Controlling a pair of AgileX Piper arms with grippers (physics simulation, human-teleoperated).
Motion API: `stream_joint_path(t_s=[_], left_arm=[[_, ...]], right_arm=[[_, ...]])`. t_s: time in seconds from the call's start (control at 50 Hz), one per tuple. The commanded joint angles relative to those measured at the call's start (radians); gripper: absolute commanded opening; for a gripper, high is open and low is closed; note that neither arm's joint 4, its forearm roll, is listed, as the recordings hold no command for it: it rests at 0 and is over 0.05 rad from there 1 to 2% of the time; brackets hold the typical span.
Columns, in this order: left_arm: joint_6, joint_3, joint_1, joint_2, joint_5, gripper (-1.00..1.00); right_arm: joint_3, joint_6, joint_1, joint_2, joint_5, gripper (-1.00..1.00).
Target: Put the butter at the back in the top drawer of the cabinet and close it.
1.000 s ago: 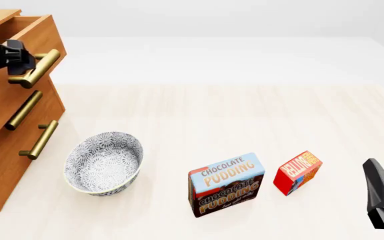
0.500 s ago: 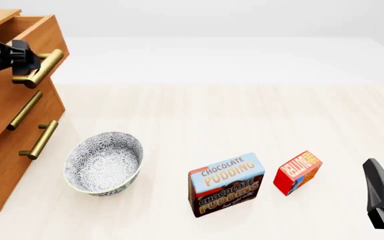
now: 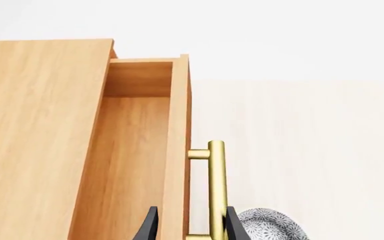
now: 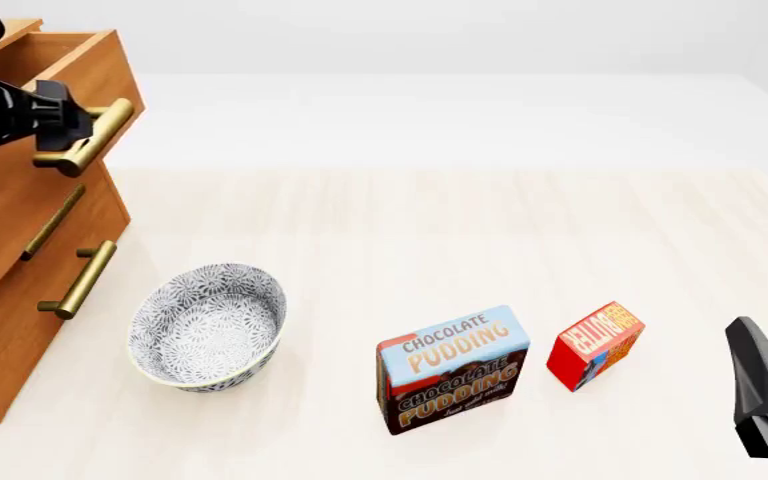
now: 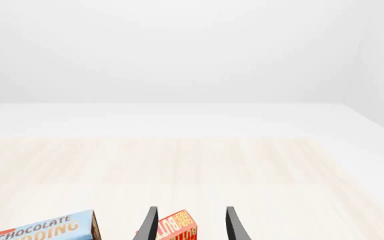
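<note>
The butter, a small red box, stands on the table at the front right, right of the pudding box. In the right wrist view it sits just ahead, between the fingers. My right gripper is open and empty, near and to the right of the butter. The cabinet stands at the far left. Its top drawer is partly pulled out. My left gripper is at the brass handle. In the left wrist view the fingers stand apart, one behind the drawer front and one outside the handle.
A patterned bowl sits in front of the cabinet's lower drawers. The chocolate pudding box stands at the front centre, left of the butter. The two lower drawers are shut.
The top drawer has slid further out of the cabinet, and my left gripper has moved with its handle. The right arm, butter, pudding box and bowl have not moved.
</note>
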State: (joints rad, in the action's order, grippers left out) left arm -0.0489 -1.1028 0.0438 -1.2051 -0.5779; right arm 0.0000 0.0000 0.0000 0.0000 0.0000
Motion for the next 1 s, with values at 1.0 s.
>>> stream_joint_path(t_s=[1.0], left_arm=[[0.010, 0.042, -0.054, -0.059, 0.029, 1.00]], right_arm=[[0.000, 0.000, 0.000, 0.000, 0.000, 1.00]])
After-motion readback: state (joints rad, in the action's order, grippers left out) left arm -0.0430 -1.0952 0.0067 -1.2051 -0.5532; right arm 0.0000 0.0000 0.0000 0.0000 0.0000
